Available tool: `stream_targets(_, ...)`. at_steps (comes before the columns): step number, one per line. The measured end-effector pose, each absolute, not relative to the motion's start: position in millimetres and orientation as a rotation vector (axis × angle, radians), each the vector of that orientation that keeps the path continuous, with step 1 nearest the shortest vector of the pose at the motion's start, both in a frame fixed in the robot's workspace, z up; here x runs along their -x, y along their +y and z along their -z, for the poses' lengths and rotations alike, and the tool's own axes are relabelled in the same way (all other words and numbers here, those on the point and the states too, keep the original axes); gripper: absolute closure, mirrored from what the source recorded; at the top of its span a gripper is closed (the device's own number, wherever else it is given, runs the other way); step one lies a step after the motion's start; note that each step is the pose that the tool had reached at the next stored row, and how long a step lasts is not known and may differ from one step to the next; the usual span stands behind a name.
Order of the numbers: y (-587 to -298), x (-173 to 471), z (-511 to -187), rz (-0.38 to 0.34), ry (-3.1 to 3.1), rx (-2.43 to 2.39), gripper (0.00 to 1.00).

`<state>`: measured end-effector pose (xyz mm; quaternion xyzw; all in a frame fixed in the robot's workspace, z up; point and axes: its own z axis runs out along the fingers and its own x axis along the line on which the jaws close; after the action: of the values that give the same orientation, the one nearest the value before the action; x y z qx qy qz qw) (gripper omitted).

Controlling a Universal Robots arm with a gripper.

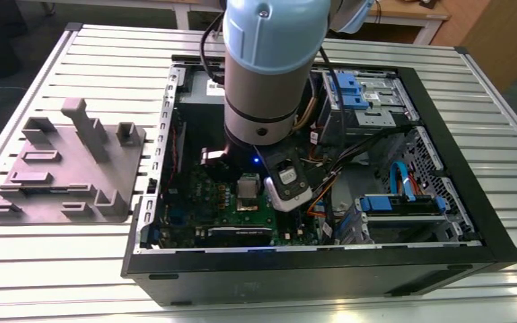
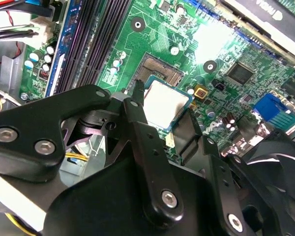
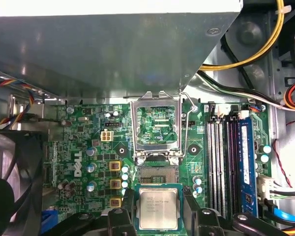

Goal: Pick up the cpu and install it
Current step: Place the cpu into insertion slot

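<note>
White motherboard (image 3: 83, 125) logo (image 3: 77, 164) (faint cpu (image 3: 158, 208) print)

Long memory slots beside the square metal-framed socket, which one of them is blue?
The blue slot is the one at the outer end of the row, farthest from the square metal-framed socket; the dark slots lie between the two.

We see a smooth, satin silvery metal top on the cpu (image 3: 158, 208); around the cpu the motherboard (image 3: 83, 129) looks glossy green, the socket frame (image 3: 155, 100) bare shiny metal, the gripper (image 2: 163, 105) matt black.
</note>
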<state>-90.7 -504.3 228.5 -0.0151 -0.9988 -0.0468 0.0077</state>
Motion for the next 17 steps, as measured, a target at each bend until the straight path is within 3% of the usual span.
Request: stream_targets(17, -502.6, 90.7, -214.0, 0.152, -3.122, 0.047, 0.53)
